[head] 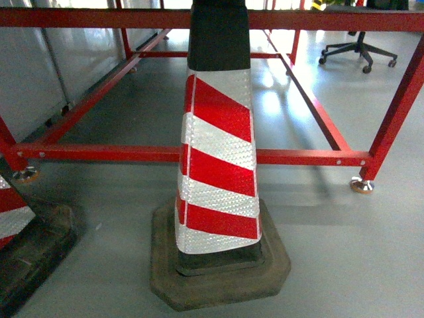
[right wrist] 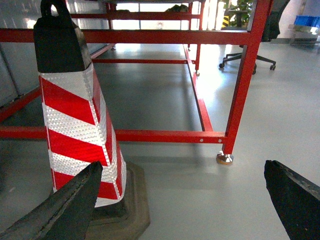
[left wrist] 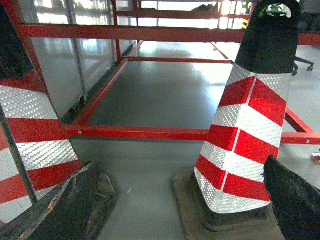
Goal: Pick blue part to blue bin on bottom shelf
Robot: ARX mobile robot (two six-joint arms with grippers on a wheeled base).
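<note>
The blue part and the bottom shelf are both out of view. My left gripper (left wrist: 180,162) is open, its dark fingers (left wrist: 295,205) spread wide over bare grey floor between two cones. In the right wrist view my right gripper (right wrist: 183,164) is open too. Its left finger (right wrist: 65,210) shows in front of a cone and its right finger (right wrist: 295,200) over the floor. Nothing lies between either pair of fingers. Neither gripper shows in the head view.
A red-and-white striped traffic cone (head: 218,165) on a black base stands close ahead, and another cone (head: 13,212) stands at the left. Behind them runs a red steel frame (head: 291,157) with a footed leg (head: 362,184). Far back are an office chair (head: 361,50) and something blue (right wrist: 306,21).
</note>
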